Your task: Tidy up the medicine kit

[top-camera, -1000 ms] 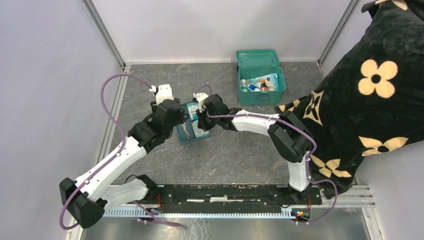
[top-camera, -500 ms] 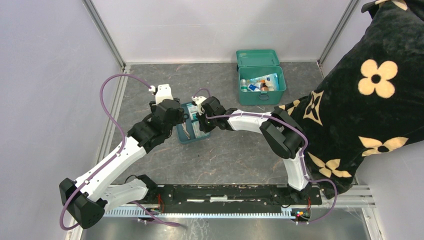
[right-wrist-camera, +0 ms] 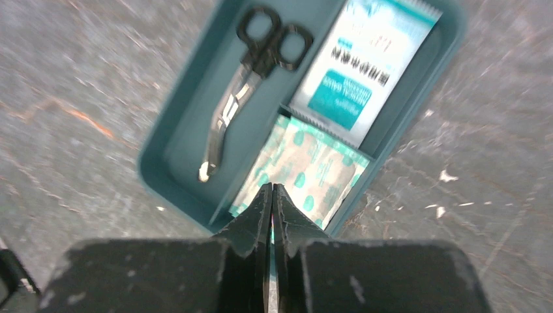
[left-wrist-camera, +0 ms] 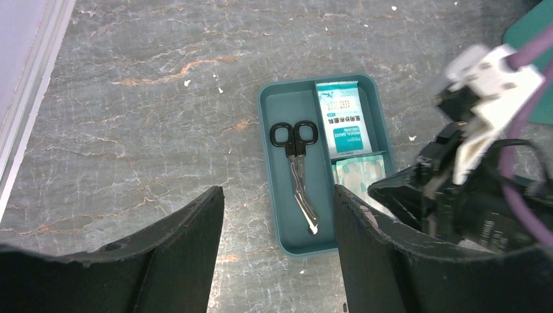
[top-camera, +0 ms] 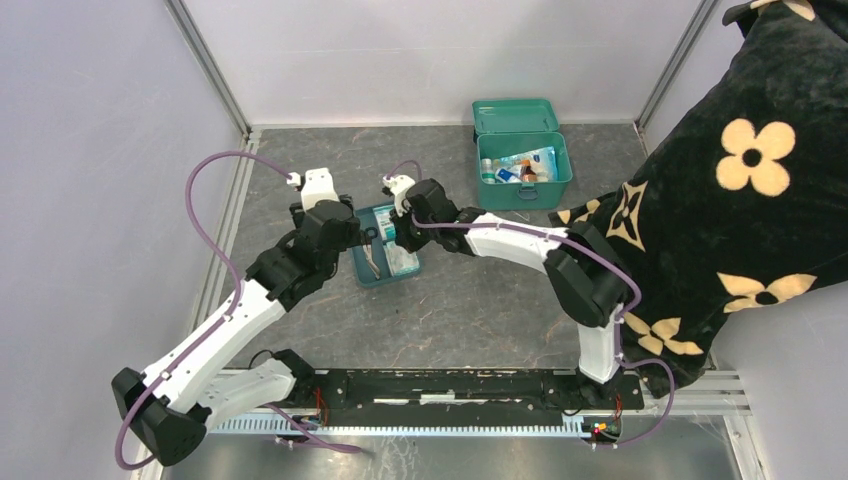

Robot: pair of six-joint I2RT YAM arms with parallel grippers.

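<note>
The left gripper [left-wrist-camera: 279, 195] is held apart over the tray [left-wrist-camera: 262, 130]; the right gripper [right-wrist-camera: 272, 192] is closed together above the plasters [right-wrist-camera: 313, 171].

- The right wrist view is blurred: the print on the white-and-teal packet [right-wrist-camera: 365, 72] cannot be read, and the top edge cuts off the tray [right-wrist-camera: 182, 140].
- The right gripper [right-wrist-camera: 272, 195] covers the near edge of the patterned packet [right-wrist-camera: 306, 169].
- In the left wrist view the right arm [left-wrist-camera: 456, 195] hides the tray's near right corner, and the medicine kit [left-wrist-camera: 546, 98] is only a sliver at the picture's edge.
- In the top view the kit's contents [top-camera: 520, 165] are too small to name.
</note>
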